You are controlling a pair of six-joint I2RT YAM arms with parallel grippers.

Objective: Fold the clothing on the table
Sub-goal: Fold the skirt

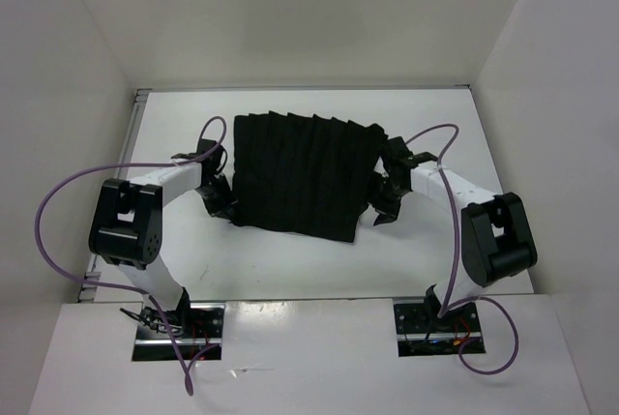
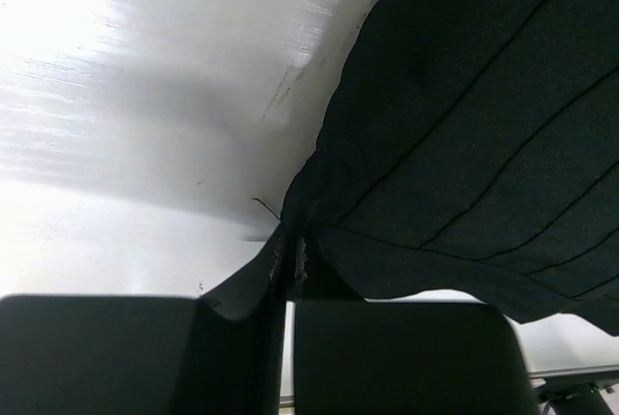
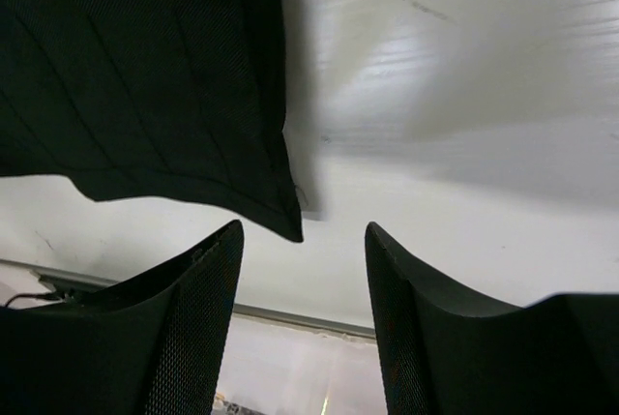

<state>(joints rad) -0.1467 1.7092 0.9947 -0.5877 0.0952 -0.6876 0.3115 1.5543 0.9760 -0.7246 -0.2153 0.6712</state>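
Note:
The clothing, a black pleated garment, lies spread flat on the white table. My left gripper is at its near left corner. In the left wrist view the left gripper is shut on the clothing, pinching the corner's edge. My right gripper is at the near right corner. In the right wrist view the right gripper stands open, and the clothing ends in a corner tip just ahead of the gap, nearer the left finger and not gripped.
White walls enclose the table on three sides. A thin metal rail runs along the left edge. Purple cables loop off both arms. The arm bases are bolted at the near edge.

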